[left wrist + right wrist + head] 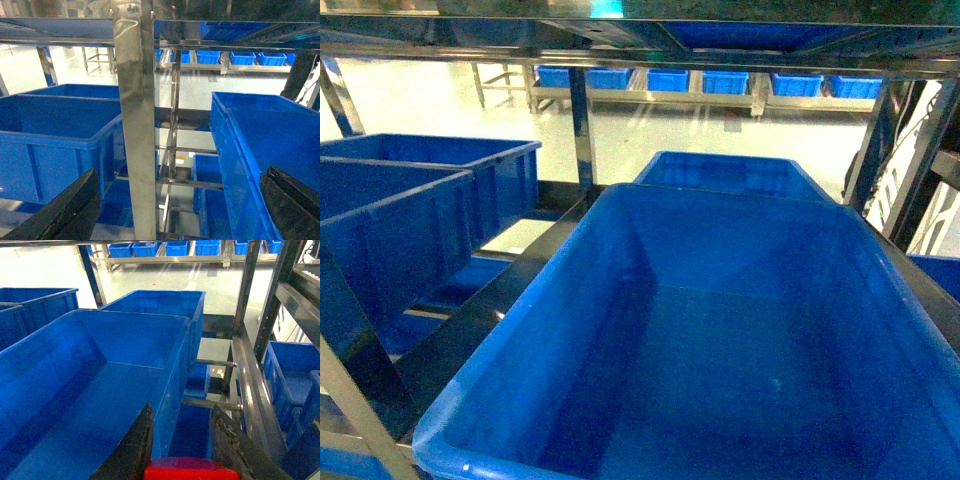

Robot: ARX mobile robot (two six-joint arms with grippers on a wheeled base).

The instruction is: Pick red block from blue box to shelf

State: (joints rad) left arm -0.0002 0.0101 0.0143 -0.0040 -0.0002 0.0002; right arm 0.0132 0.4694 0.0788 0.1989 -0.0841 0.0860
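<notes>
The red block (192,469) sits at the bottom edge of the right wrist view, pinched between the two dark fingers (131,450) of the right gripper (185,460), which is clenched on it. Above and left of it in that frame lies a large dark blue crate (100,370), its right rim running just beside the fingers; a second crate (165,305) stands behind it.

In the left wrist view, the left gripper (175,210) shows only as two dark fingers (70,210) at the lower corners, spread wide apart with nothing between them. A shiny steel post of the shelf (135,125) rises through the middle of that frame, with crates on either side.

The head view shows the shelf's rails across the top and a big crate filling the lower right; neither gripper appears there.
</notes>
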